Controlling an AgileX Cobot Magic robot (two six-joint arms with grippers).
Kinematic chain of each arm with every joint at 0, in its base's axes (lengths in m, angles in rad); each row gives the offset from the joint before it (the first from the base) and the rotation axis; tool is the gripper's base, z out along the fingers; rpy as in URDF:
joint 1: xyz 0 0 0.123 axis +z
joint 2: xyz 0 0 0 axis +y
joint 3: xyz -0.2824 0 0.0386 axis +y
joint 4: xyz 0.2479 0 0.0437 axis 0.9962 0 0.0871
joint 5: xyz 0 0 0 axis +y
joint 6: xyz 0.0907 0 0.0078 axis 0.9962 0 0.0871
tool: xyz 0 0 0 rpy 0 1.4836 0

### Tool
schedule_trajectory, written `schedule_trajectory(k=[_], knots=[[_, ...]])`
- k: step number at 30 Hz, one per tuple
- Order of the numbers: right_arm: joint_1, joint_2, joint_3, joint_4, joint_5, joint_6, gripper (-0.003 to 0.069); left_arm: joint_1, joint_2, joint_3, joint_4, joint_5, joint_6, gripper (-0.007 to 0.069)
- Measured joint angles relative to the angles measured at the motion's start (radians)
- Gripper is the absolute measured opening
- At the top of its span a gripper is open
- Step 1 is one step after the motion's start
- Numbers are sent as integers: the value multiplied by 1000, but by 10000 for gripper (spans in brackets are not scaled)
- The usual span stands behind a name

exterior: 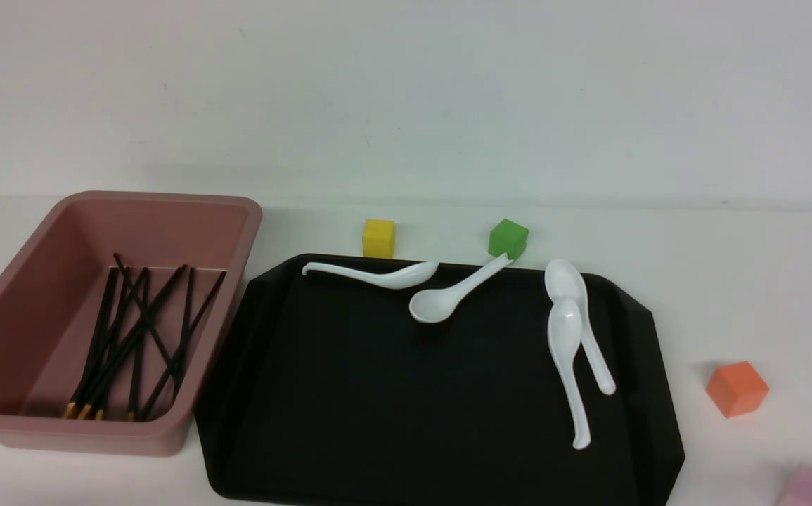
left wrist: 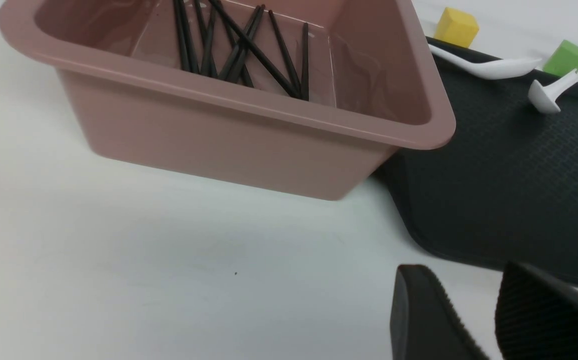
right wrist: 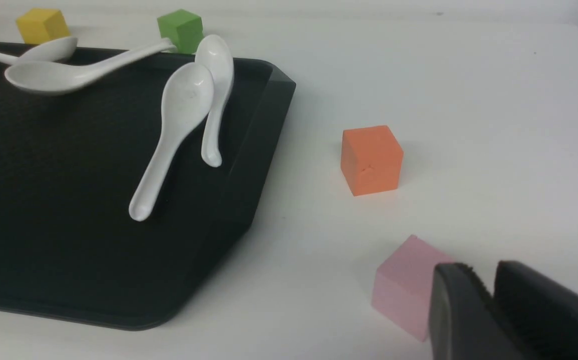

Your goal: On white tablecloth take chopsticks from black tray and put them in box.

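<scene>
Now, front view: we see the chopsticks point(exterior: 140, 337) lying crossed in the box point(exterior: 47, 232), gold ends toward us; none show on the tray point(exterior: 349, 393), so we judge the task done.
Front view, extras: four spoons point(exterior: 574, 351) lie on the tray, one handle resting over the rim by the green cube point(exterior: 508, 238); yellow cube point(exterior: 378, 237), orange cube point(exterior: 737, 388) and pink cube point(exterior: 810, 487) sit on the cloth point(exterior: 729, 281) covering the desk. No arm shows.
Left wrist view: our left gripper point(left wrist: 489, 325) hangs over bare cloth near the box and tray corner, jaws a little apart, holding nothing.
Right wrist view: our right gripper point(right wrist: 489, 320) sits just beside the pink cube, jaws nearly together with a thin gap, empty.
Obstacles: we judge nothing blocks either arm.
</scene>
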Motion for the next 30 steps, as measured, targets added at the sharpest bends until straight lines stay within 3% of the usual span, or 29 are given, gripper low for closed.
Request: schedule_trajectory(k=[30], knots=[[0,0,0,0,0,-1,160,0,0,0,0,0,0,238]])
